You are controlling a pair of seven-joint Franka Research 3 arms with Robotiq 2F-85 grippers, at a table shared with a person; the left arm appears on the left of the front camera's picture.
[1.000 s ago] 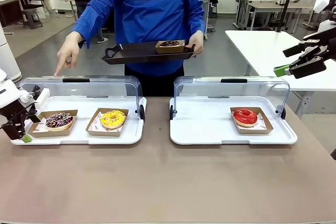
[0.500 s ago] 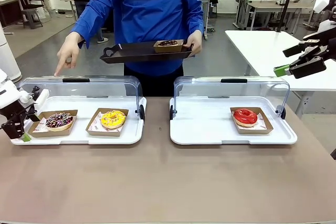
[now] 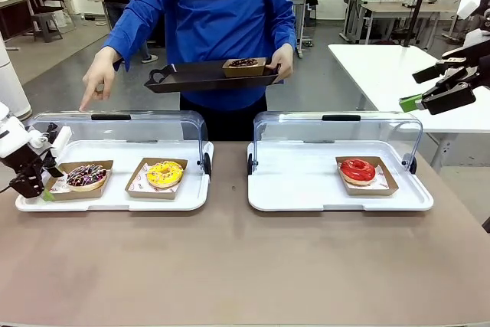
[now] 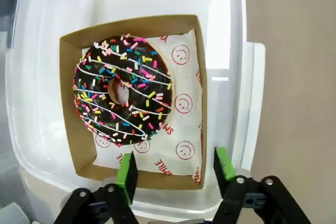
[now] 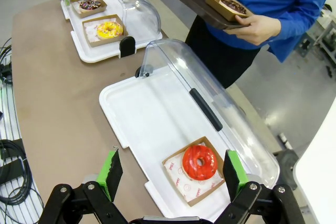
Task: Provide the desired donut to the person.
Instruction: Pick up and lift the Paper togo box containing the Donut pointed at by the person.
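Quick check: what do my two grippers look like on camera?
The left gripper and right gripper match: black two-finger linkages with bolted joints, green pads at the tips. The left arm is white.

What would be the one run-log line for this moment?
left gripper: closing, astride edge of sprinkle donut box | right gripper: open, raised aside | person's hand: pointing down at left case lid
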